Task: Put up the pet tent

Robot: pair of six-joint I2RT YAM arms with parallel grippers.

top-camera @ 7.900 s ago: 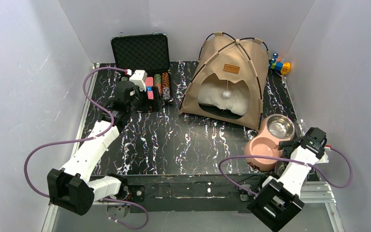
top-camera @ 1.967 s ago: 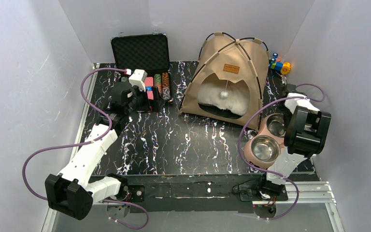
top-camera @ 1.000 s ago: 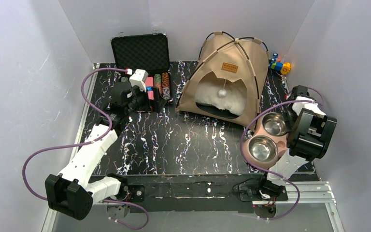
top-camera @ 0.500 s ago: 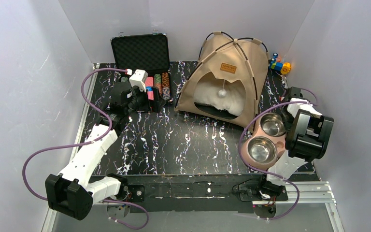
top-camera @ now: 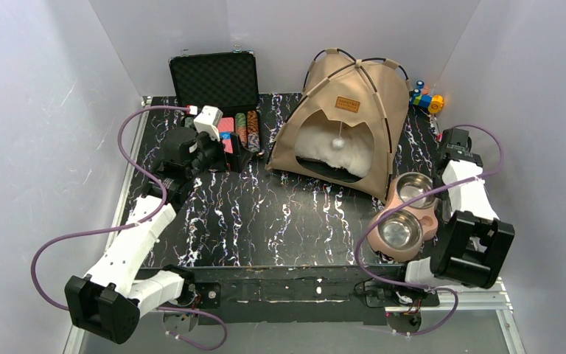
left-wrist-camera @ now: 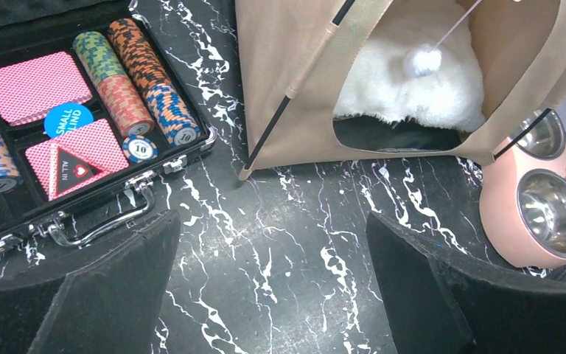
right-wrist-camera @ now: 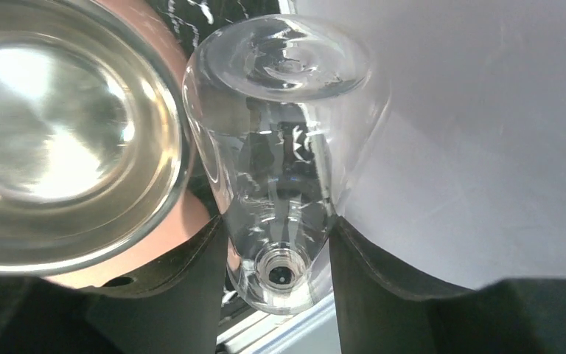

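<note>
Gripping a clear bottle [right-wrist-camera: 280, 133], the right claw [right-wrist-camera: 276, 221] sat just beside a steel bowl [right-wrist-camera: 51, 140]; the left claw [left-wrist-camera: 271, 221] hung empty, spread wide, near the case [top-camera: 214, 77]. Beyond, the tent [top-camera: 317, 88] stood upright at the back, cushion [top-camera: 320, 144] inside. Little looked left, to my eye.

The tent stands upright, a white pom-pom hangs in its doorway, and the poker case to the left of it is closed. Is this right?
Not quite. The case is open: its lid stands up, and the chips and cards inside show, most clearly in the left wrist view. The rest holds: the tent is upright and the pom-pom hangs in its doorway.
</note>
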